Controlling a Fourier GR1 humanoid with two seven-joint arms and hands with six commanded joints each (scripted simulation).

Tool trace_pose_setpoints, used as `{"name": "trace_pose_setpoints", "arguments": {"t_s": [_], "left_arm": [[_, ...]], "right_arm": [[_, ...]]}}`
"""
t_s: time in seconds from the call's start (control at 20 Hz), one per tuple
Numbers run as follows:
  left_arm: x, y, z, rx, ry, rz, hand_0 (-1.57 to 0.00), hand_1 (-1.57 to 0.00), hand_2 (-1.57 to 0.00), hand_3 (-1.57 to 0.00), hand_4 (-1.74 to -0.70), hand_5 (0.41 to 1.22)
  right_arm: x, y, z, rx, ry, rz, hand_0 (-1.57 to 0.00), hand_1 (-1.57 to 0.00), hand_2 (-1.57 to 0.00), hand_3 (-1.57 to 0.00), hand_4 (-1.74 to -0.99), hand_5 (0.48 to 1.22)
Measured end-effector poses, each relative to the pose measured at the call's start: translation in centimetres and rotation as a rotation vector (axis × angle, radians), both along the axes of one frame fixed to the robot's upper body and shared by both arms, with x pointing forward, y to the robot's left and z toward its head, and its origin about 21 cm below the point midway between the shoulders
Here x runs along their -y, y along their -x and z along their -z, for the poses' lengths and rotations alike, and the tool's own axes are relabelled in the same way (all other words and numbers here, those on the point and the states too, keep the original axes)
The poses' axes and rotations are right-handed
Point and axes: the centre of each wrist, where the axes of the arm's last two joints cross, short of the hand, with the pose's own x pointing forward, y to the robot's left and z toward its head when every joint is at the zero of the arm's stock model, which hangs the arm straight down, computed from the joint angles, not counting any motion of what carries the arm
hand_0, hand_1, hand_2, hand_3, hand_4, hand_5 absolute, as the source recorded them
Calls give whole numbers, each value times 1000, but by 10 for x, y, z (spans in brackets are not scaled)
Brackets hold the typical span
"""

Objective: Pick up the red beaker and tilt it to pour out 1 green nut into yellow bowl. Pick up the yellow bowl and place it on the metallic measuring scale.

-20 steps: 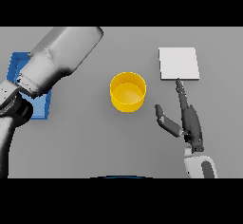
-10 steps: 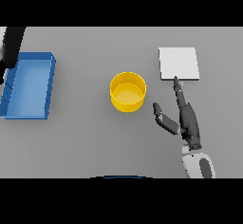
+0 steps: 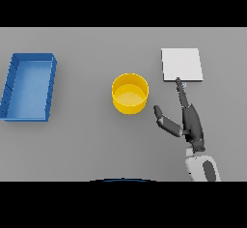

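My right robot hand [image 3: 191, 121] is open beside the yellow bowl [image 3: 130, 93]. Next I should grab the bowl and put it on the scale [image 3: 181, 64].

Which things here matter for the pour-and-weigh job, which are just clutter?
Job things:
- yellow bowl, mid-table
- scale, the pale square plate at far right
- right hand, fingers straight, tips by the scale's near edge
- red beaker: not in view

Lying about:
- blue tray at left
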Motion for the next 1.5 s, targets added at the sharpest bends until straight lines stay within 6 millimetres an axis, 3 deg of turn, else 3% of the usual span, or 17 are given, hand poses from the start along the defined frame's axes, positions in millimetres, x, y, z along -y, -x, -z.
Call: {"name": "trace_pose_setpoints", "arguments": {"t_s": [0.4,0.6,0.9,1.0,1.15,1.25,1.3,1.4,1.5], "left_arm": [[-2,50,65,24,211,-96,-1571,-1571,-1571,-1445,-1741,1221],[3,69,84,46,270,-122,-1571,-1571,-1571,-1512,-1741,1221],[13,91,102,26,325,-160,-1571,-1571,-1571,-1555,-1741,1046],[12,97,104,17,287,-156,-1571,-1571,-1571,-1561,-1645,941],[9,106,112,-7,257,-141,-1571,-1543,-1501,-1470,-1275,810],[10,111,108,-12,256,-113,-1393,-1215,-1209,-1136,-1068,749],[7,114,109,-24,256,-106,-1207,-995,-1020,-952,-1002,720],[5,113,107,-49,256,-116,-772,-637,-652,-614,-920,677],[5,113,112,-88,231,-83,-494,-407,-417,-393,-857,657]], "right_arm": [[3,1,6,-27,27,10,1,1,1,1,-1020,646],[7,4,8,-24,6,-3,1,1,1,1,-1004,648],[9,4,7,1,1,-5,1,1,1,1,-1013,644],[8,3,10,-19,6,9,1,1,1,1,-1021,636],[7,2,9,-3,4,4,1,1,1,1,-1012,634],[7,3,9,0,-4,-2,1,1,1,1,-1007,635],[5,4,9,4,-6,1,1,1,1,1,-1004,636],[10,2,9,-11,0,3,1,1,1,1,-1005,634],[9,5,10,-1,-10,-8,1,1,1,1,-1009,639]]}}
